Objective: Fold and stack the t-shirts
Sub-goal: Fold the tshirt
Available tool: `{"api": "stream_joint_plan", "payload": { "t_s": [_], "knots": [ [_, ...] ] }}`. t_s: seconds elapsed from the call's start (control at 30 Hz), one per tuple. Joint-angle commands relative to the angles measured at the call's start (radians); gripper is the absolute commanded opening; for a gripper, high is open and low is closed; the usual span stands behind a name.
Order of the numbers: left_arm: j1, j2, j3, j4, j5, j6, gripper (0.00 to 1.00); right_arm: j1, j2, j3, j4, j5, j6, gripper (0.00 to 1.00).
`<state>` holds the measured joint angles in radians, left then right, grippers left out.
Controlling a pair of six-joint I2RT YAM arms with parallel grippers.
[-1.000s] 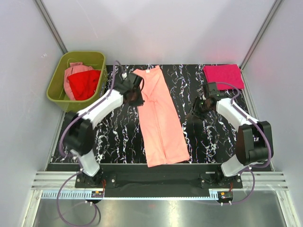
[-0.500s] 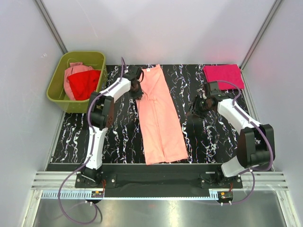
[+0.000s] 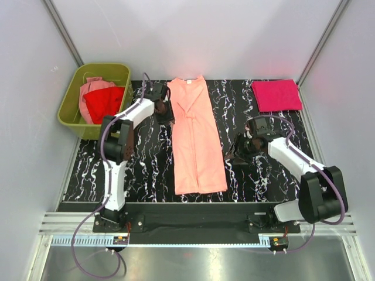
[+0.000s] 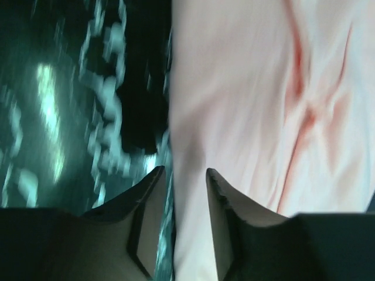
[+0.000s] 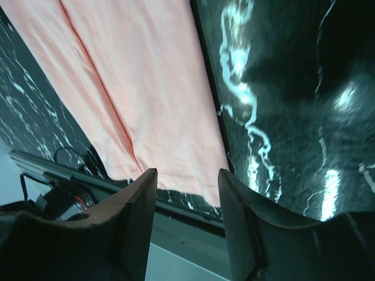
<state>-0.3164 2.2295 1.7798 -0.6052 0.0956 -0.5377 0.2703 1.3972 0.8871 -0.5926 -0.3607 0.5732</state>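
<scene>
Lying mid-desk [image 3: 146,164], the salmon shirt [image 3: 196,140] is folded only lengthwise; a magenta shirt [image 3: 276,95] sits folded far right, while the red shirt [image 3: 104,103] and pink shirt [image 3: 94,88] lie in the bin [image 3: 69,108] far left. The left gripper [image 4: 184,171] at its far-left edge and the right gripper [image 5: 186,172] beside it are both apart and empty.

Black white-veined tabletop [image 3: 146,170] inside plain pale walls [image 3: 193,35], aluminium rails [image 3: 70,222] in front
</scene>
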Motion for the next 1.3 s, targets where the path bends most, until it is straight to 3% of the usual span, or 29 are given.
{"api": "stream_joint_plan", "payload": {
  "t_s": [0.0,0.17,0.43,0.6,1.03,1.27],
  "knots": [
    [-0.018,-0.24,-0.111,0.018,0.033,0.033,0.43,0.073,-0.072,-0.059,-0.001,-0.011,0.076,0.54],
    [-0.049,-0.436,-0.267,-0.065,0.01,0.035,0.48,0.187,-0.109,-0.16,0.025,0.045,0.175,0.58],
    [-0.193,-0.773,-0.776,0.06,0.061,-0.047,0.52,0.23,-0.098,-0.217,0.034,0.089,0.197,0.57],
    [-0.286,-0.919,-0.966,0.102,0.049,-0.129,0.55,0.236,-0.11,-0.238,0.043,0.12,0.208,0.54],
    [-0.395,-0.949,-1.166,0.194,0.055,-0.261,0.54,0.237,0.002,-0.238,0.057,0.12,0.179,0.48],
    [-0.463,-0.92,-1.192,0.217,0.023,-0.304,0.51,0.237,0.023,-0.258,0.076,0.109,0.178,0.38]
  ]
}}
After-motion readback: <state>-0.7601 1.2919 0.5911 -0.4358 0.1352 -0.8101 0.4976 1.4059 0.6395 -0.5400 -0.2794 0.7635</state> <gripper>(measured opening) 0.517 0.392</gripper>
